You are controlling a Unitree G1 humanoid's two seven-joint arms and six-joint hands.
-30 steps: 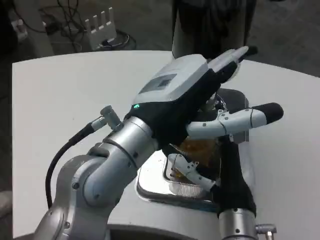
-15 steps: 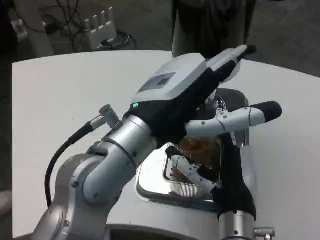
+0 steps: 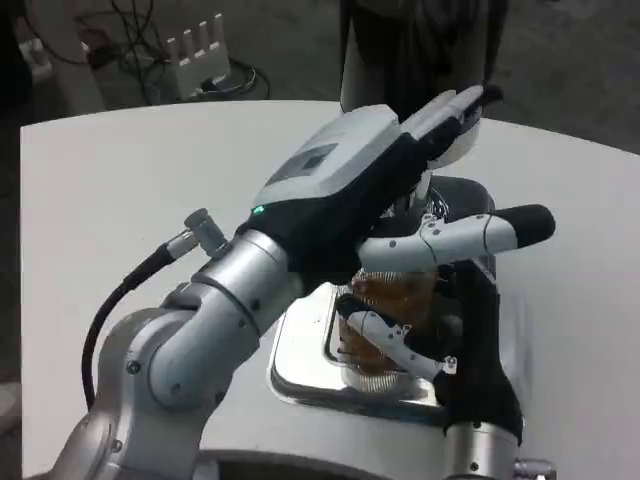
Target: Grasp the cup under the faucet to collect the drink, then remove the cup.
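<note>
Bare table (image 3: 120, 190) left of crowded tray (image 3: 300, 372)

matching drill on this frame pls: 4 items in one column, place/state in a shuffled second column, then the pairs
Items
1. left hand
2. right hand
3. cup
4. drip tray

Place or state
A. clear, holds amber drink, partly hidden behind the hands
B. shiny metal, lies flat on the white table beneath the cup
C. reaches in from the picture's bottom edge, fingers wrapped around the cup
D. raised above the cup, fingers stretched toward the dispenser

Pairs: 1-D, 2-C, 3-A, 4-B
</note>
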